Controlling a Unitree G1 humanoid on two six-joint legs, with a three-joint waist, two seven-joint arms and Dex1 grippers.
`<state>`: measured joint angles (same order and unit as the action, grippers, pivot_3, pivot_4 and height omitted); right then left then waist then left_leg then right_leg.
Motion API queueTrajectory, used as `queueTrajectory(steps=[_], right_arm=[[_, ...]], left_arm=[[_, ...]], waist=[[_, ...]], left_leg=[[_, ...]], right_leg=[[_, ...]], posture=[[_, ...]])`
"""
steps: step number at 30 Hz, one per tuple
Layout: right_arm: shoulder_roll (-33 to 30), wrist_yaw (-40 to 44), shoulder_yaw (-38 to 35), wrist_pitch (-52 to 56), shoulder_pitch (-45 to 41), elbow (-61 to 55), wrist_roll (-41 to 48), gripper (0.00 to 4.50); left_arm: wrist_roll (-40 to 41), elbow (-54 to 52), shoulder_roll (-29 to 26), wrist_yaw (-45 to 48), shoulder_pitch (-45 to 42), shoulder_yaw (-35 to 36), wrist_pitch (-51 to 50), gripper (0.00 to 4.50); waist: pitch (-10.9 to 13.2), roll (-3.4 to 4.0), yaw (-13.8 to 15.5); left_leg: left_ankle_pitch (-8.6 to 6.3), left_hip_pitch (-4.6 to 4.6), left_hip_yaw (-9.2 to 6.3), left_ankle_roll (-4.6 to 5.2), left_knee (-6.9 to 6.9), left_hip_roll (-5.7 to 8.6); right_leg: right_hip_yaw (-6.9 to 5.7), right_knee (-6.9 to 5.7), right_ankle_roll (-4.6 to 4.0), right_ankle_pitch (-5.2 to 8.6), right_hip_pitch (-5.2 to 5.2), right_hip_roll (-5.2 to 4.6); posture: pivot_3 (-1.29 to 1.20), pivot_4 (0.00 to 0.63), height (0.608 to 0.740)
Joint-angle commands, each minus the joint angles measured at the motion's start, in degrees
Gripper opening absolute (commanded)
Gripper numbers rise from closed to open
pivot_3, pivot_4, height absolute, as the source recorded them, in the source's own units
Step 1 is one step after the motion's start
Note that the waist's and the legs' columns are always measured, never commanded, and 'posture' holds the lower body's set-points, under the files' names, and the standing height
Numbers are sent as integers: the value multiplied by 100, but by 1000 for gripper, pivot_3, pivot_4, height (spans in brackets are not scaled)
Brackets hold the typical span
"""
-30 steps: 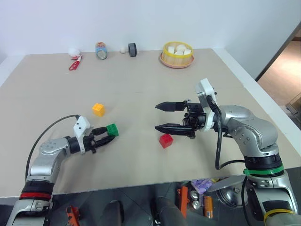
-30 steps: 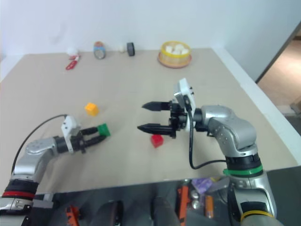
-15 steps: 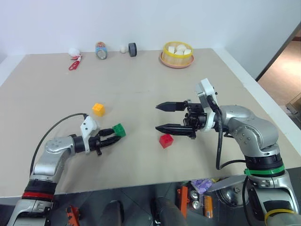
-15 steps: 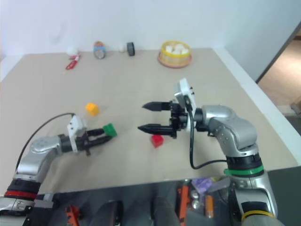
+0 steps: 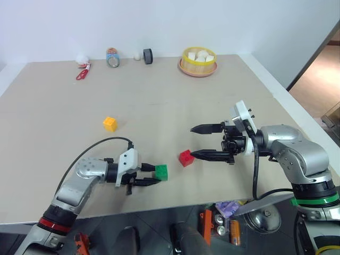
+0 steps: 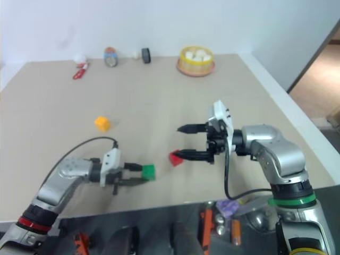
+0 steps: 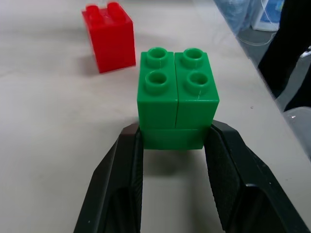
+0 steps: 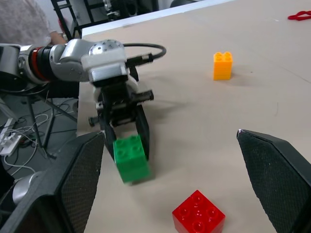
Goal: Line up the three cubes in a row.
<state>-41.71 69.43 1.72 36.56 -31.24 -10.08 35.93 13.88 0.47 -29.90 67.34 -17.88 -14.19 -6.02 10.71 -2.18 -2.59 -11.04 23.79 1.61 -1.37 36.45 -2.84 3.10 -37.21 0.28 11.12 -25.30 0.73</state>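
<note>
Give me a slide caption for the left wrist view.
Left gripper clamps the green cube at its base, just short of the red cube on the table.

Green cube (image 5: pixel 161 171), red cube (image 5: pixel 185 158), yellow-orange cube (image 5: pixel 110 124), beige table (image 5: pixel 159 101), yellow bowl (image 5: pixel 198 61)

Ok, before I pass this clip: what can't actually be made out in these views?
- Green cube: whether it rests on the table or hangs just above it; in the left wrist view the left gripper fingers cover its lower sides.
- Far-edge items: the can label and the small white ball are too small in the head views.
- Yellow bowl: the white lumps inside are too small to identify.
</note>
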Motion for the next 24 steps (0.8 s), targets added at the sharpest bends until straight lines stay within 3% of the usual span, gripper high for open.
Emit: queueTrajectory(steps=[1,14,24], right_arm=[[-102,-66,-282,21,11,-281,160,4500],[-53,-168,-239,-25,-59,-233,164,4500],[43,-167,-165,-77,-162,-122,104,4500]], left_arm=[[-244,318,115,-174,-222,-37,341,1253],[-550,1131,350,-669,-790,136,631,1253],[83,729,53,-210,-493,357,-39,1253]], waist=[[0,0,3],[0,0,0],[0,1,-22]], left_leg=[[0,0,0,0,1,0],[24,-5,1,38,19,18],[24,-10,1,38,5,14]], right_leg=[[0,0,7,-4,1,0],[22,0,16,-22,10,-5],[25,0,10,-26,3,2]], posture=[[0,150,740],[0,150,740],[0,150,740]])
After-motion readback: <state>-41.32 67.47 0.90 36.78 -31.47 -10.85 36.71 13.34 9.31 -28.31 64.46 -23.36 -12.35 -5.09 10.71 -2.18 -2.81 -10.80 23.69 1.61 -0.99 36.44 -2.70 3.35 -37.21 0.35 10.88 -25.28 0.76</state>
